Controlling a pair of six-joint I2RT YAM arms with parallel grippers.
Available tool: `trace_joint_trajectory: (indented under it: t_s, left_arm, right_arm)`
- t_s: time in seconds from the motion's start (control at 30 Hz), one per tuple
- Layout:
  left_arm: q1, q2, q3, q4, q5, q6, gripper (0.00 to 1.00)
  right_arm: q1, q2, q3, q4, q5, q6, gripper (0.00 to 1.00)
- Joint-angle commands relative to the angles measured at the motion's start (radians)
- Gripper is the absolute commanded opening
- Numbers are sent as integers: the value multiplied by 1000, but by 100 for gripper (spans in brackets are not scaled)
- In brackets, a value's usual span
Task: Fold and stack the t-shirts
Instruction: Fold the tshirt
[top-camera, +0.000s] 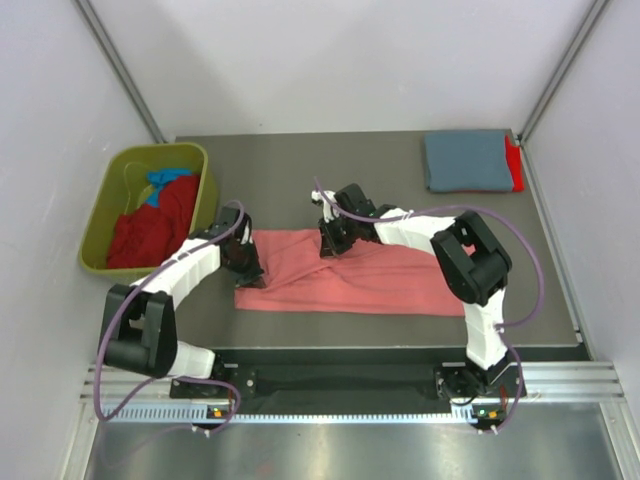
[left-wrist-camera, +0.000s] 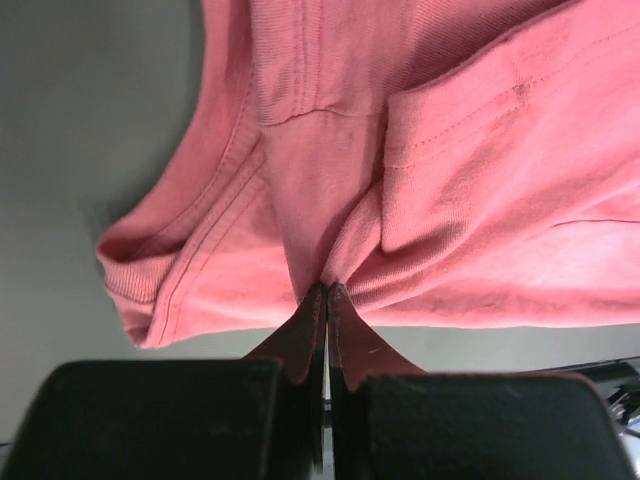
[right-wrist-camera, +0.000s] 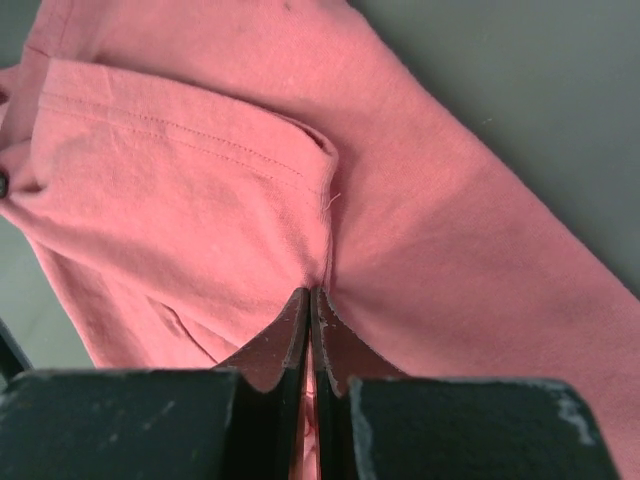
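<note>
pinching one salmon-pink t-shirt (top-camera: 360, 285): left gripper (left-wrist-camera: 326, 292), right gripper (right-wrist-camera: 310, 295) both clamped on it; two folded t-shirts (top-camera: 467, 160) stacked far right.

We're looking at a robotics lab cell: plain white panels (top-camera: 350, 60) close in three sides and metal struts (top-camera: 120, 65) run up the corners. The left arm (top-camera: 190, 265) and right arm (top-camera: 405, 230) are bolted to an aluminium rail (top-camera: 560, 375) at the near edge of a dark table (top-camera: 290, 170). Purple cables (top-camera: 541, 280) loop off them, and a salmon-pink t-shirt (top-camera: 380, 285) lies on the work surface.
</note>
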Motion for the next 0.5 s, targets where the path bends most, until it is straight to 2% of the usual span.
trace_joint_trajectory:
  t_s: [0.0,0.47]
  left_arm:
    - [-5,-53,-38,-11,-30,-54,0]
    - [-30,-18,-96,34,-18,-109,1]
  right_arm:
    - [-7,-67,-3,33,-7,8,0]
    - [-3,-77,-56,54,-25,22,0]
